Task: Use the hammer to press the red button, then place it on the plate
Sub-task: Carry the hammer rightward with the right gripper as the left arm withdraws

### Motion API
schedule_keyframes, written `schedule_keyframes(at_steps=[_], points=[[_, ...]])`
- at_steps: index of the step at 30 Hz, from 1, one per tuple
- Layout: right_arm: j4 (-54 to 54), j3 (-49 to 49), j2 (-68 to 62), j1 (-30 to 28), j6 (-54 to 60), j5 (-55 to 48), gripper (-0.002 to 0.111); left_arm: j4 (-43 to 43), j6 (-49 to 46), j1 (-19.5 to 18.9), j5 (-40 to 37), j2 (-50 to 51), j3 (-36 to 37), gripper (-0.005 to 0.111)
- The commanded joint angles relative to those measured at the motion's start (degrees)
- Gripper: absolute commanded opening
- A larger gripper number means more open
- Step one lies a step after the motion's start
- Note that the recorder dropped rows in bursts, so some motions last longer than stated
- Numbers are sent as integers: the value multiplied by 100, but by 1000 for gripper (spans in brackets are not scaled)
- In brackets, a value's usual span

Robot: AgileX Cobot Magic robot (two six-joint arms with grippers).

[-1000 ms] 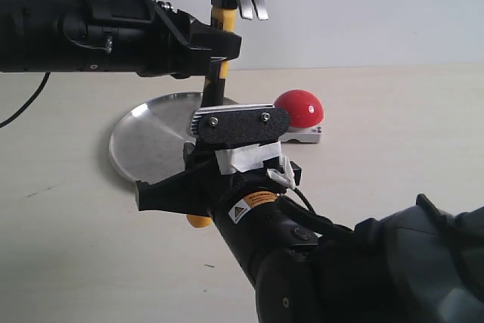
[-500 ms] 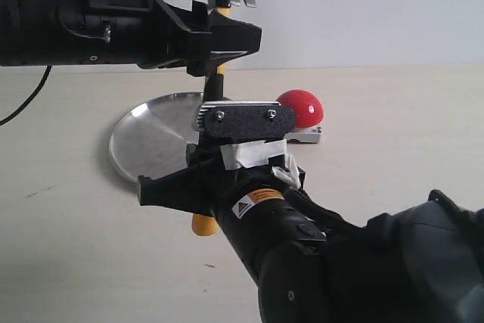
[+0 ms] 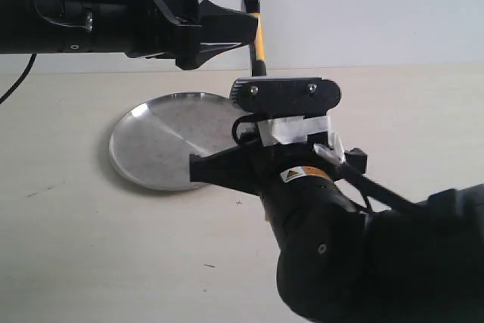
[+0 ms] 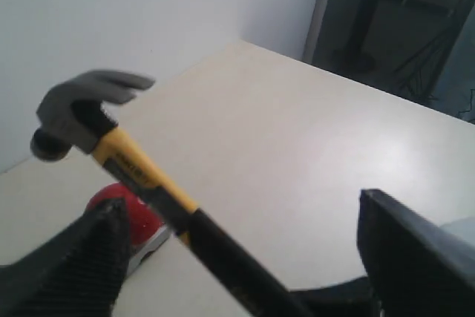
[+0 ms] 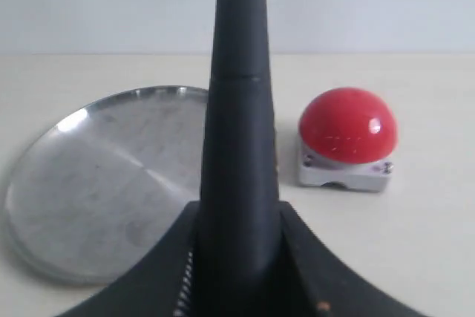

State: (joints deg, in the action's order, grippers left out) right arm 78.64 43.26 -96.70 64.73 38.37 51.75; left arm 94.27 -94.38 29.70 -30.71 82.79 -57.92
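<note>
The hammer (image 3: 258, 29) stands upright, dark head on top, yellow neck below. My right gripper (image 5: 237, 257) is shut on its black handle (image 5: 237, 131), above the table. My left gripper (image 4: 239, 209) is open; the hammer's neck (image 4: 137, 172) is just beyond the tips of its wide-apart fingers (image 4: 89, 257) without touching them. In the exterior view the left gripper (image 3: 227, 35) sits level with the hammer's neck, just to its left. The silver plate (image 3: 155, 145) lies on the table left of the right gripper. The red button (image 5: 347, 125) sits right of the plate (image 5: 96, 183); my right arm hides it in the exterior view.
My right arm (image 3: 355, 247) fills the near right part of the table. The left arm (image 3: 83, 13) reaches in high from the left. A pale wall (image 3: 378, 5) runs behind the table's far edge.
My left gripper has opened and let go of the hammer's neck, rising a little. My right gripper has carried the hammer to the right, turning its head, and now covers the red button.
</note>
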Motion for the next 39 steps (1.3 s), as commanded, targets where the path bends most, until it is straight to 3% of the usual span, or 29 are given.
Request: schedule_keyframes(at_steps=[1,7,8,13,18,22,28,33,39], points=[[571,51,639,-9,1472,998,0,-301,43,-5,254,-157,-24,61],[1027,-357,1694,-9,2520,1083,0,-618,43,-5,767,-376,91,4],[1037,-480,1916,-9,2589,1083,0,-706,19,-5,893,-427,118,0],[949,-1090,2837,-106,3055,727,0,-821,19,-5,1815,-717,322,0],[985,-1312,3070,-1065,3068,-690,0,-821,30,-5,2693,-1132,623,0],[768,-1312,2759,-1939,3068,-1488,0,-798,30,-5,2803,-1642,961,0],[-487,-1300,2183,-2936,2686,-2815,0,-637,30,-5,2930,-2766,1664,0],[-1893,-1197,1680,-3444,1910,-3697,0,-491,40,-5,3071,-3839,2464,0],[-2053,-817,1185,-3580,1768,-3962,0,-452,210,-5,3576,-5052,3340,0]])
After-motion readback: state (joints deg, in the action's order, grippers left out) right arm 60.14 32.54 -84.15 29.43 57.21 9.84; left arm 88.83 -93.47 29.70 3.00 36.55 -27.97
